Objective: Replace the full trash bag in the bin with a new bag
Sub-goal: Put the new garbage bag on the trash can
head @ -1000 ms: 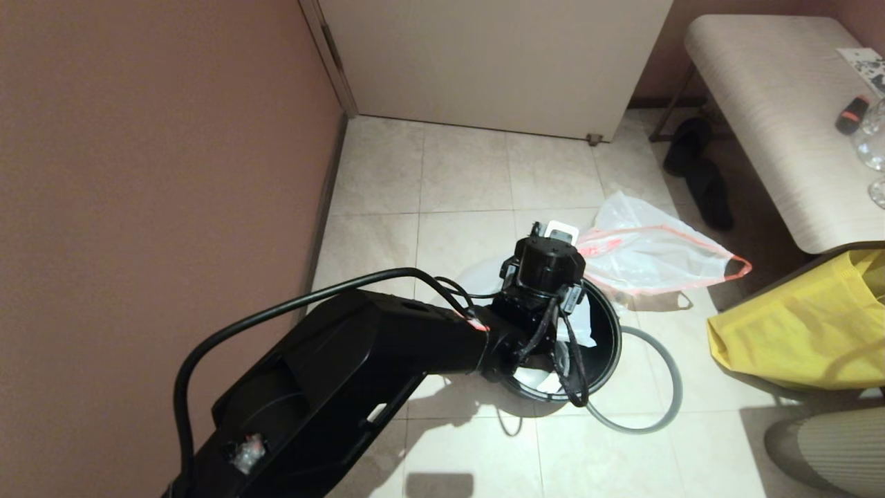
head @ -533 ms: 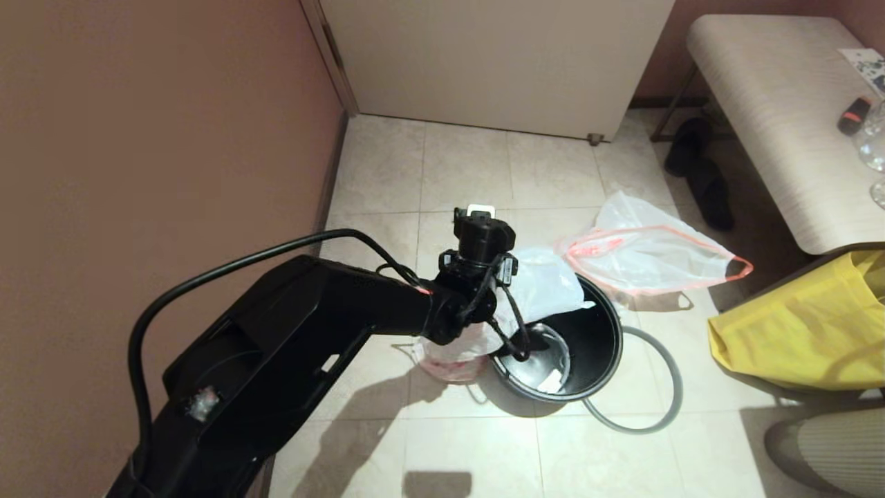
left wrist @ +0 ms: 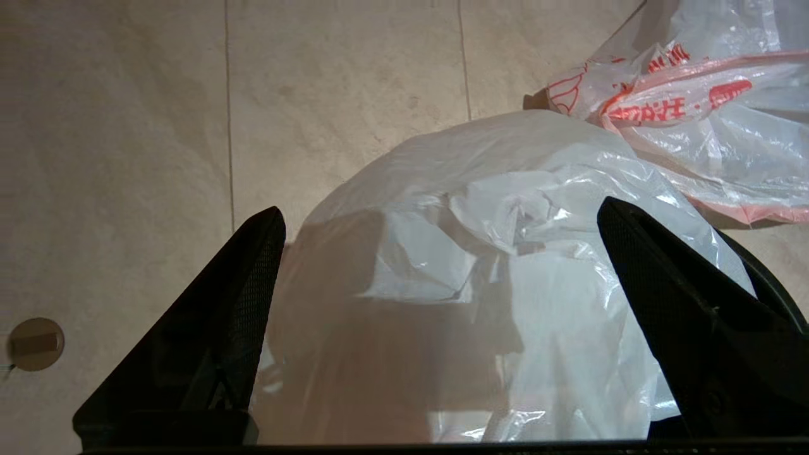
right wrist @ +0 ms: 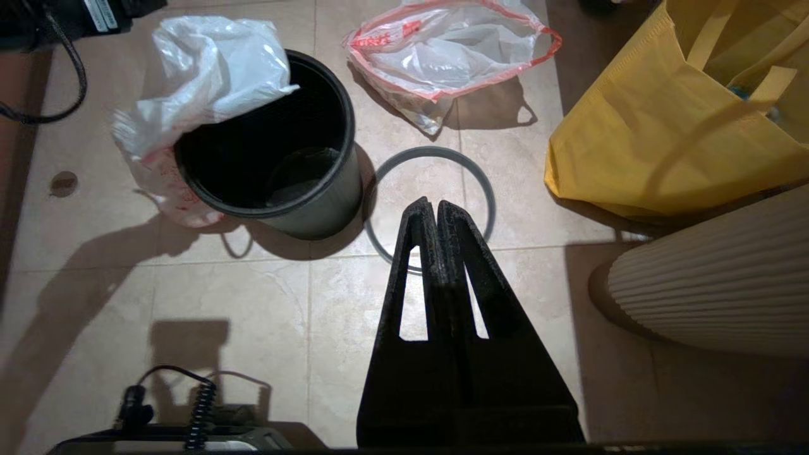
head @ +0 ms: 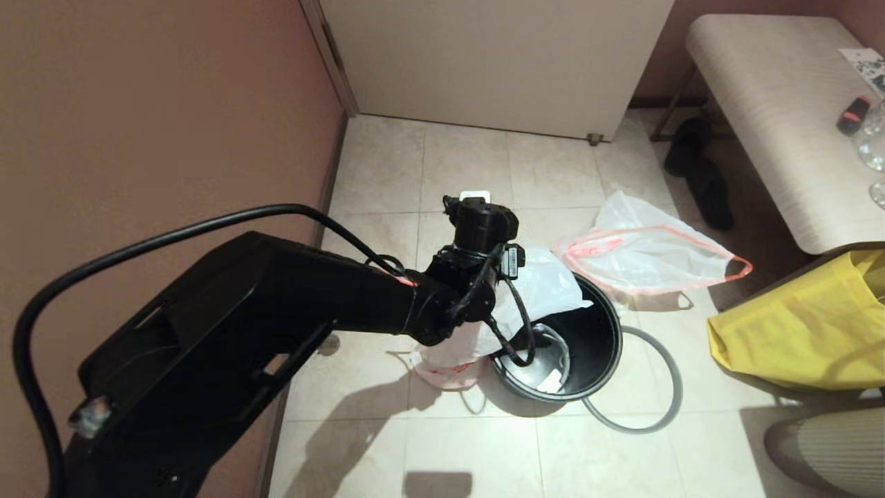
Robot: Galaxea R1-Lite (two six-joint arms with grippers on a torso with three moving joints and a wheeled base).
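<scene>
The bin [head: 611, 346] [right wrist: 316, 215] stands open on the tiled floor, its shiny base bare. The full trash bag [head: 546, 290] [right wrist: 208, 69] [left wrist: 493, 253] lies crumpled over the bin's left rim and down onto the floor beside it; its contents do not show. My left gripper [left wrist: 440, 207] hangs open just above this bag, touching nothing. The new bag [head: 650, 259] [right wrist: 442, 50] [left wrist: 695, 107] lies limp on the floor behind the bin. The grey hoop [head: 674, 387] [right wrist: 480, 183] rests on the floor at the bin's right. My right gripper [right wrist: 433, 203] is shut and empty above the hoop.
A big yellow bag [head: 809, 332] [right wrist: 663, 126] stands to the right, with a ribbed beige object [head: 830, 443] in front of it. A bench [head: 774, 104] with dark slippers [head: 698, 173] under it fills the back right. A brown wall [head: 138, 138] runs along the left.
My left arm has swung from over the bin to its left and risen a little. The white bag came out with it and now lies over the left rim.
</scene>
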